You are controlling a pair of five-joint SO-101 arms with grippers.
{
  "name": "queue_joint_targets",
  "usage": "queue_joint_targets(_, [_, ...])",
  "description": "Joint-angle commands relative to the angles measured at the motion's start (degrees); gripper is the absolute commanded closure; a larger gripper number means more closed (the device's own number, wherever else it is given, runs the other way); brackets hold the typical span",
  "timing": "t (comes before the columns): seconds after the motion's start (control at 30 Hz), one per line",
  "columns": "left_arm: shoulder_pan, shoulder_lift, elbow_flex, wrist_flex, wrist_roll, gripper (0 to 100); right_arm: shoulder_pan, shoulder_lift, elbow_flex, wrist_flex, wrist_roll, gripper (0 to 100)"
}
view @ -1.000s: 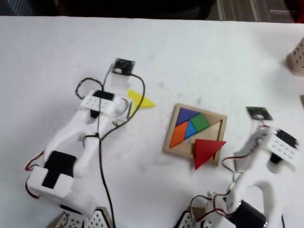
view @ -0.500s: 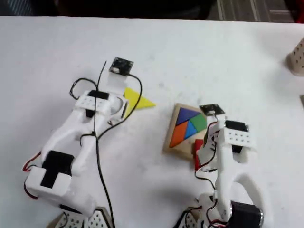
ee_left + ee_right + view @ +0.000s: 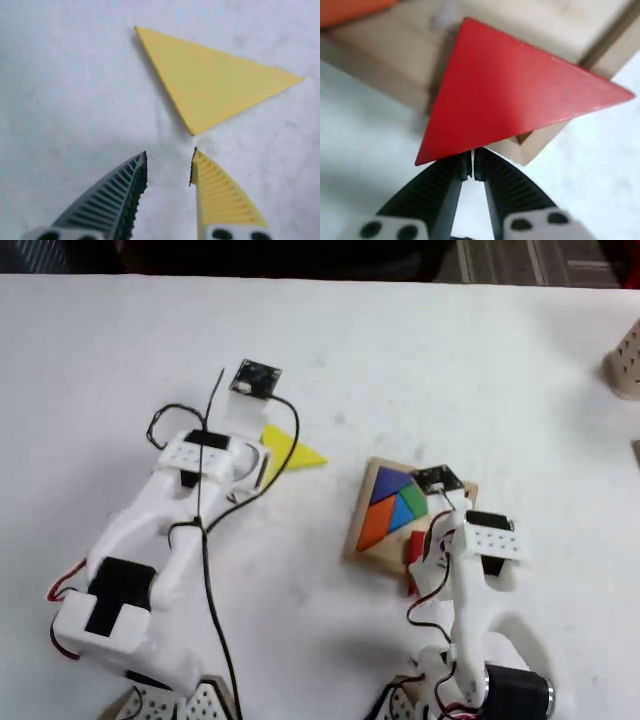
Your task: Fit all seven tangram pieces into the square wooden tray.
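The right gripper (image 3: 472,162) is all but closed, its tips meeting the near edge of the red triangle (image 3: 510,95), which lies across a corner of the wooden tray (image 3: 540,140). A second ago this arm stood off to the tray's side. The left gripper (image 3: 169,160) is narrowly parted on the counter (image 3: 60,75), just short of the yellow triangle (image 3: 210,85).

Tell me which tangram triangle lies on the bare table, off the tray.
The yellow triangle, flat on the table by the left gripper. The red triangle rests across the tray's corner.
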Motion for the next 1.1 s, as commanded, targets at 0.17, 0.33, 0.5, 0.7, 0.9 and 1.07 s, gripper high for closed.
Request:
queue_joint_targets(0.17, [0.8,-3.0,-1.2,-0.1,-0.2,97,-0.4,-9.9,3.4,-3.8,0.7,98.1])
queue_joint_targets(0.33, [0.5,-3.1,-1.5,-0.3,0.0,98,-0.4,-12.4,5.7,-4.2,0.7,98.1])
queue_joint_targets(0.5, [-0.1,-3.5,-1.5,-0.3,0.0,98,-0.4,-12.4,5.7,-4.3,0.7,98.1])
queue_joint_targets(0.7, [-1.5,-3.1,-2.6,-0.7,0.0,98,0.8,-12.4,5.7,-4.4,0.6,98.1])
queue_joint_targets(0.9, [-0.9,-3.1,-2.3,-0.7,0.0,98,3.6,-12.4,5.8,-8.9,-2.9,98.1])
queue_joint_targets(1.07, [-1.3,-3.2,-2.5,-0.7,0.0,98,3.7,-12.4,5.8,-9.9,-3.3,98.1])
